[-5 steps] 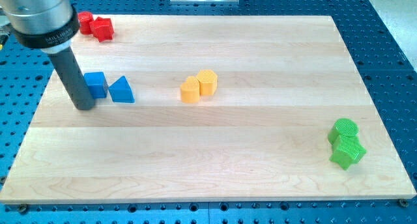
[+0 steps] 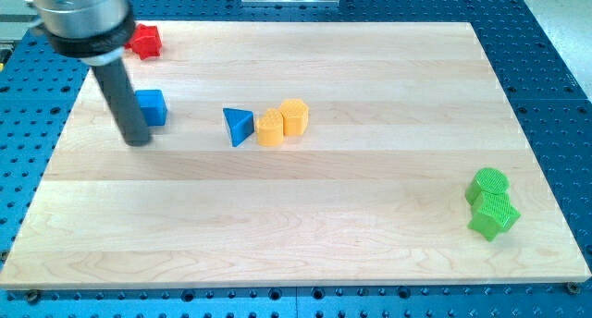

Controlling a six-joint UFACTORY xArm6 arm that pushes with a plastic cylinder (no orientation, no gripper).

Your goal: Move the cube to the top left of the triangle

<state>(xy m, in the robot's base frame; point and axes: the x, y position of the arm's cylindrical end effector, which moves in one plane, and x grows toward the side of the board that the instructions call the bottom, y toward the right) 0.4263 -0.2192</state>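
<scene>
The blue cube [image 2: 151, 106] sits on the wooden board [image 2: 305, 235] at the view's upper left. The blue triangle [image 2: 238, 126] lies to its right and slightly lower, touching or almost touching the two yellow blocks [image 2: 281, 122]. My tip [image 2: 137, 140] rests on the board just below and left of the cube, the rod's side close against the cube's left face. The rod hides part of the cube's left edge.
A red block [image 2: 145, 42] sits at the top left corner, partly behind the arm's body. Two green blocks [image 2: 490, 202] stand together at the lower right near the board's right edge.
The blue triangle has shifted right, now beside the yellow blocks. The cube moved slightly right and up. My tip moved a little to the right.
</scene>
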